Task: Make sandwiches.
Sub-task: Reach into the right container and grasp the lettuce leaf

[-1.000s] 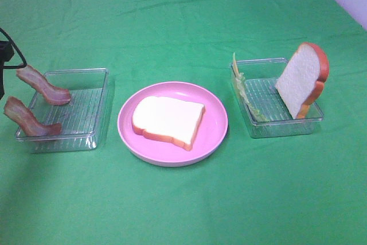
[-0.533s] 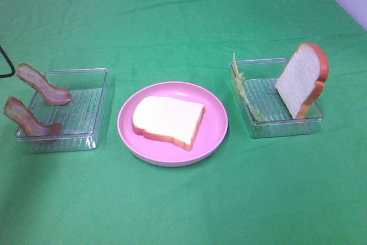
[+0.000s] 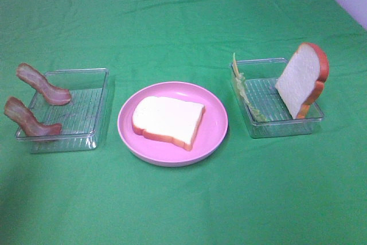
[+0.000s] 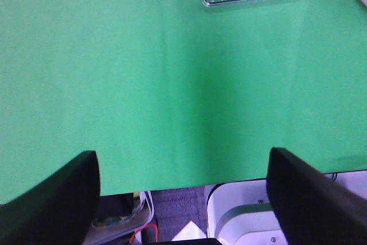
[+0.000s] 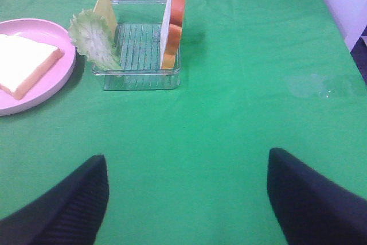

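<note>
Left claw [image 4: 183,167] away (bread [image 3: 168,120] flat, white)

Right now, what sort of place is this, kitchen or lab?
Probably a lab tabletop staged as a play kitchen: green cloth over the table, a toy bread slice on a pink plate, toy bacon strips in a clear tray.

The left hand [image 4: 183,156] has drawn back from beside the bacon [image 3: 41,87] at the tray's [image 3: 92,136] outer side, out of the high view, to the tabletop [image 4: 143,84] edge.
</note>
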`<state>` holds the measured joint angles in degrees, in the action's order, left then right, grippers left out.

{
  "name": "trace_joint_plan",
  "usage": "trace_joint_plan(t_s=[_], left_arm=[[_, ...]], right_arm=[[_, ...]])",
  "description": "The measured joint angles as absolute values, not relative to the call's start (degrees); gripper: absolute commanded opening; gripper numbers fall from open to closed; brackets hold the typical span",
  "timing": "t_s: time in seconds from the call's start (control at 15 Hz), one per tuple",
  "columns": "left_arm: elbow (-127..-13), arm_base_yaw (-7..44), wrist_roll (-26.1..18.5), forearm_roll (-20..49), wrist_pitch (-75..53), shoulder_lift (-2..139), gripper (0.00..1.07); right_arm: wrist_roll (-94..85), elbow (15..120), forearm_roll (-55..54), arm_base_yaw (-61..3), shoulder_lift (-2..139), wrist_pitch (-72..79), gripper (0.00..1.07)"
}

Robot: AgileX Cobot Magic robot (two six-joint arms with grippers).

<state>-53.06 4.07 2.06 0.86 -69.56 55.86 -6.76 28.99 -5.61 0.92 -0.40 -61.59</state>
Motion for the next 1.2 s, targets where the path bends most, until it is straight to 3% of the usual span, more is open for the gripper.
trace_joint_plan(t_s=[0.4, 0.53, 0.93, 1.2], left_arm=[[-42.91, 4.07, 0.00, 1.95, -68.53, 26.01, 0.76], [-38.27, 4.07, -2.58, 2.46, -66.58, 19.19, 0.76], [-30.94, 4.64, -5.10, 4.41, -64.63, 2.29, 0.76], [-30.02, 5.16, -5.33, 4.53, -62.97, -0.29, 0.76]], right_arm=[[-6.76, 28.99, -5.61, 0.92, -0.40, -61.59, 0.73], [-6.76, 28.99, -5.61, 0.92, -0.40, -61.59, 0.73], [-6.76, 28.99, -5.16, 0.92, -0.11, -61.59, 0.73], [-6.76, 29.68, -5.04, 0.92, 2.64, -58.67, 0.73]])
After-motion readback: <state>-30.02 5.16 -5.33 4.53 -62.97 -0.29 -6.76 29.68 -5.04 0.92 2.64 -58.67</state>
